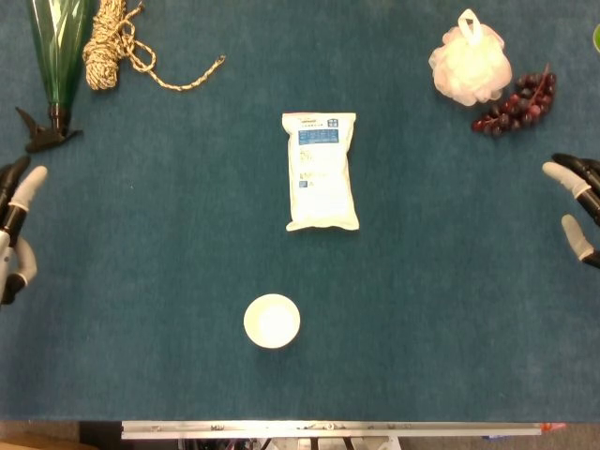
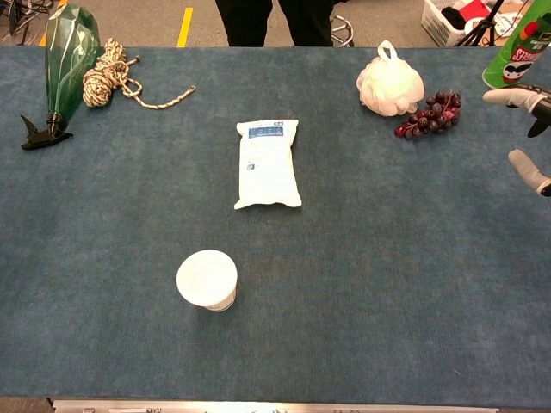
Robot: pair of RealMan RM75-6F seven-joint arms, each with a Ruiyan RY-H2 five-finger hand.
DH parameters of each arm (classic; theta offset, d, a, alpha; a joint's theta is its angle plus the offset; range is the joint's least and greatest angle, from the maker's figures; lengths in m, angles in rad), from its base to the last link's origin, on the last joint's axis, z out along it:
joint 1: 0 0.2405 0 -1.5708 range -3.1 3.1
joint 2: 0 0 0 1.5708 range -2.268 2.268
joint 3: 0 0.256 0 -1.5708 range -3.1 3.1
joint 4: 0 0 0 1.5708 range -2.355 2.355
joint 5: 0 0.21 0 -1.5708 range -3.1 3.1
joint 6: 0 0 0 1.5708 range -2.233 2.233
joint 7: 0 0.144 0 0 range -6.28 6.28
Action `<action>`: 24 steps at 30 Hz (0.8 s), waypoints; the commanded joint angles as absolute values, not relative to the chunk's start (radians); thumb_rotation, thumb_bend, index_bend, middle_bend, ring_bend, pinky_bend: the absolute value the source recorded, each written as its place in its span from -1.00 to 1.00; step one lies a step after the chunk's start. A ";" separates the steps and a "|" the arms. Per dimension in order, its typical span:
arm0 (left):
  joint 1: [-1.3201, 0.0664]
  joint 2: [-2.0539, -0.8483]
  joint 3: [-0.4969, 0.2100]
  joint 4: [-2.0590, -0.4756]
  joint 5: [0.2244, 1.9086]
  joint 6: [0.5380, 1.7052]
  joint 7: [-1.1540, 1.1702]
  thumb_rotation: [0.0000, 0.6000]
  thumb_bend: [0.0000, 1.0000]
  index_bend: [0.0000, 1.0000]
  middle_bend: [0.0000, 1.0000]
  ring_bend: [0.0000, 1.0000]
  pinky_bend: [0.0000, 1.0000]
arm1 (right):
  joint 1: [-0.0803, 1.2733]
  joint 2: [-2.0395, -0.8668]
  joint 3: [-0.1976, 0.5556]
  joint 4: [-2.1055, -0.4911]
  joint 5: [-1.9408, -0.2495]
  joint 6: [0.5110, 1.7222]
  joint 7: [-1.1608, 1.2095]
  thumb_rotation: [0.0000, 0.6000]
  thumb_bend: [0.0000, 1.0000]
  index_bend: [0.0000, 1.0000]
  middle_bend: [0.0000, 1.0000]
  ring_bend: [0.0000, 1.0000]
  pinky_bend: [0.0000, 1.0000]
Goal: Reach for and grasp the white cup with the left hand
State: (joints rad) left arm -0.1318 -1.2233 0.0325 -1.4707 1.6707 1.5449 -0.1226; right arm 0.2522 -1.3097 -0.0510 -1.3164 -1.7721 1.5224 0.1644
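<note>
While the left hand (image 1: pixel 14 230) hovers empty, fingers apart, at the counter's (image 1: pixel 450 281) left edge, the cup (image 1: pixel 272 321) stands upright well to its right and nearer the robot, untouched.

I see my left hand (image 1: pixel 14 230) empty at the bench (image 1: pixel 141 281) edge, well apart from the white cup (image 1: pixel 272 321).

I logged: white pouch (image 1: pixel 321 171) mid-table; green spray bottle (image 1: pixel 54 56) beside coiled rope (image 1: pixel 111 45), far left; white bath pouf (image 1: pixel 470 64) touching grapes (image 1: pixel 517 103), far right.
</note>
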 commanded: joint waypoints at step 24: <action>-0.484 -1.074 0.303 -1.634 2.154 1.488 -1.319 1.00 0.92 -1.00 -1.00 -0.74 0.73 | 0.252 -1.307 -0.047 -1.318 -1.766 1.520 0.166 1.00 -0.01 -0.57 -0.60 -0.61 -0.21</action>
State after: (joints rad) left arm -0.4432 -1.0574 0.2899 -1.6218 2.1255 1.5186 -1.2915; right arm 0.2518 -1.3077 -0.0478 -1.3177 -1.7662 1.5197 0.1656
